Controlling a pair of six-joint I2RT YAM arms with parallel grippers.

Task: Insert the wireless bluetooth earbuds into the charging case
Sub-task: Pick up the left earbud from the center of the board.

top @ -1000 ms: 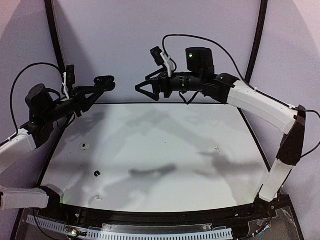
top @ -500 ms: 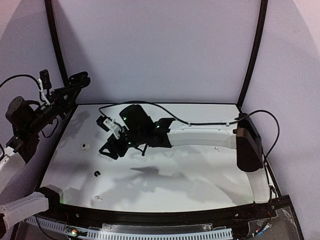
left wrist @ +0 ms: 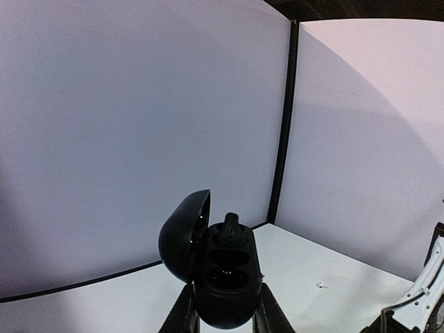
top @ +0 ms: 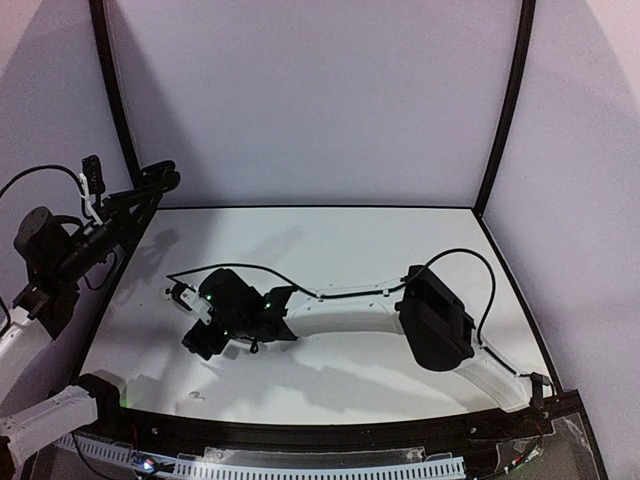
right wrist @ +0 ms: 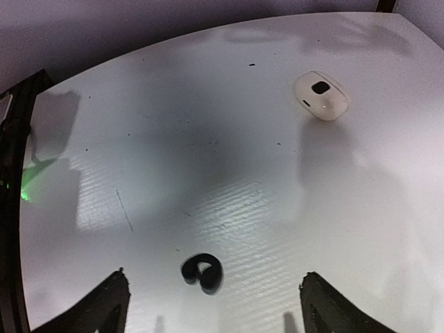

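Black earbud (right wrist: 202, 272): lies loose on the white table (right wrist: 173, 125), low in the right wrist view, between the two fingers and just ahead of them, untouched.
White oval object: upper right of that view, on the table, well apart from the black earbud.
Charging case (left wrist: 223, 277): black, bottom centre of the left wrist view, held up off the table with its lid swung open to the left. A dark shape stands in the upper cradle, perhaps a bud already seated; I cannot tell.
Left gripper (left wrist: 223, 316): fingers pinching the case by its sides.
Right gripper (right wrist: 214, 295): fingers spread wide, nothing held, low over the table's left part.
Step in hand: lining up to pick the black earbud.
Next move: descend straddling the bud and close gently; so small and rounded, it may skid or pop free. Then carry it to the case.
Writing: none readable; no brand or label shows.
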